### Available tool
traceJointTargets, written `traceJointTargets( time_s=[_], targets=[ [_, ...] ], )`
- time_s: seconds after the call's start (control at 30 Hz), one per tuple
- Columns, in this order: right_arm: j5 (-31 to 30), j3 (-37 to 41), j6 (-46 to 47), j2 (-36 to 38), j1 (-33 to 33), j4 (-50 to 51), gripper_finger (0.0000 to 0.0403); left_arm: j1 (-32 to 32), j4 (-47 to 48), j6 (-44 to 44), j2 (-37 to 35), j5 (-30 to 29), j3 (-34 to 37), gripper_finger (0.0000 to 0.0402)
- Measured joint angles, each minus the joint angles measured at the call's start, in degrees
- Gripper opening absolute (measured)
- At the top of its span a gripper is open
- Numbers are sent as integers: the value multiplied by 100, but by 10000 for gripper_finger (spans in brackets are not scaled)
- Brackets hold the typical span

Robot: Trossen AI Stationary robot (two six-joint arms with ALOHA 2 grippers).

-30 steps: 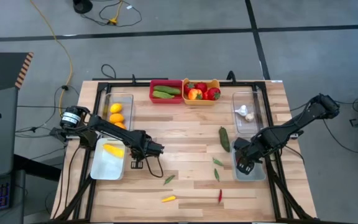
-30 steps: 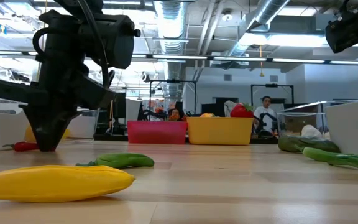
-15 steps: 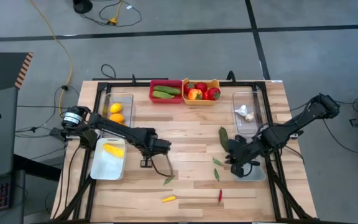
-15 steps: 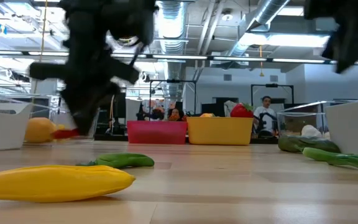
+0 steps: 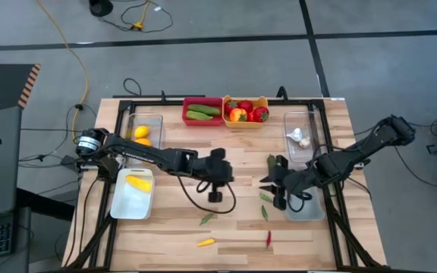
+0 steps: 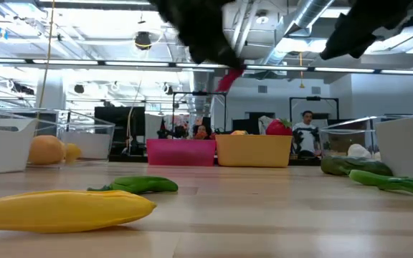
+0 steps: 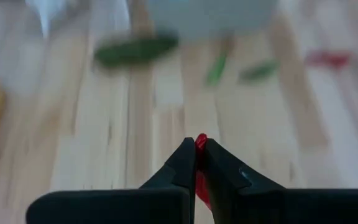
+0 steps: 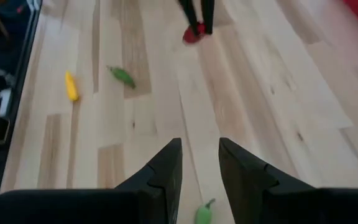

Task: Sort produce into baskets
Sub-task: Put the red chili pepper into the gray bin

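Two arms meet mid-counter [image 5: 226,163] in the high view. Low view: a red chili [image 6: 229,77] hangs lifted. Left wrist view: the left tool [image 7: 196,152] is clenched on that chili. Right wrist view: the right tool [image 8: 197,167] is parted, grasping nothing, above a green chili [image 8: 202,213].

The light wooden plank table [image 5: 226,155] carries a black metal frame [image 5: 120,121] along its edges, on grey floor [image 5: 226,68] where a yellow cable [image 5: 73,53] runs at about ten o'clock from the table and black tape lines [image 5: 203,39] cross at one o'clock.
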State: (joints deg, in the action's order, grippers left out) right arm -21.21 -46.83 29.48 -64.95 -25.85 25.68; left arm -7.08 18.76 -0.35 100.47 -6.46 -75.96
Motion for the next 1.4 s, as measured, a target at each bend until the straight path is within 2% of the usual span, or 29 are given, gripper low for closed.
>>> traceJointTargets(
  time_s=[0.17,0.27,0.43,0.67,0.97,1.23,1.4],
  targets=[
    [-1,0,-17,0,169,-219,134,-2,-1394,283,0,-2,-9,9],
    [0,0,-36,-2,258,-337,134,1,-1920,405,0,-2,-9,9],
    [1,0,-610,-2,393,-862,134,1,-2561,583,0,-2,-9,9],
    [6,0,-1313,-2,543,-1652,134,1,-2997,687,0,0,-9,9],
    [35,0,-1351,0,762,-1921,131,3,-3224,840,-2,-18,-9,9],
    [37,0,-1351,0,761,-1913,81,3,-3226,874,-2,-44,-9,13],
    [37,0,-1351,0,761,-1906,63,1,-3227,934,-2,-40,-9,32]
  ],
)
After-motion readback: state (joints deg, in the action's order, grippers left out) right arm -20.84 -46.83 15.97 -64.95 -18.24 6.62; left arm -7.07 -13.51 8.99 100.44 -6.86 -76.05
